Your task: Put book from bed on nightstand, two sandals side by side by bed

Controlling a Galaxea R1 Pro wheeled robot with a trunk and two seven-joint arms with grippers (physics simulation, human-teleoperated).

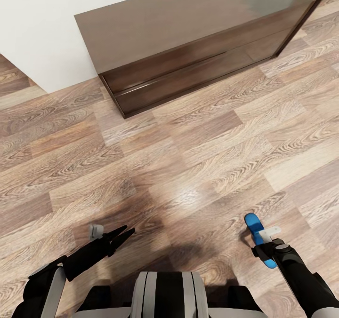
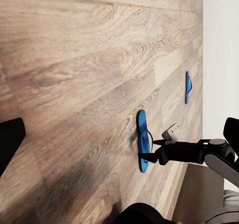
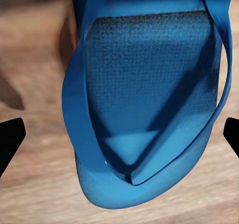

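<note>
One bright blue sandal (image 1: 253, 225) lies on the wood-plank floor just in front of my base, on the right. My right gripper (image 1: 260, 248) hangs low over its strap end, and from the left wrist camera it (image 2: 155, 151) shows right at that sandal (image 2: 142, 134). Up close, the sandal (image 3: 149, 84) spans the gap of the right gripper (image 3: 119, 134), whose fingers stand wide apart at either side, open. A second blue sandal (image 2: 188, 87) lies farther along the floor near a white surface. My left gripper (image 1: 123, 234) is open and empty above bare floor. Book and nightstand are out of view.
A long low dark brown bench (image 1: 197, 31) stands against the white wall (image 1: 37, 21) ahead. Wood-plank floor (image 1: 179, 158) stretches between it and my base.
</note>
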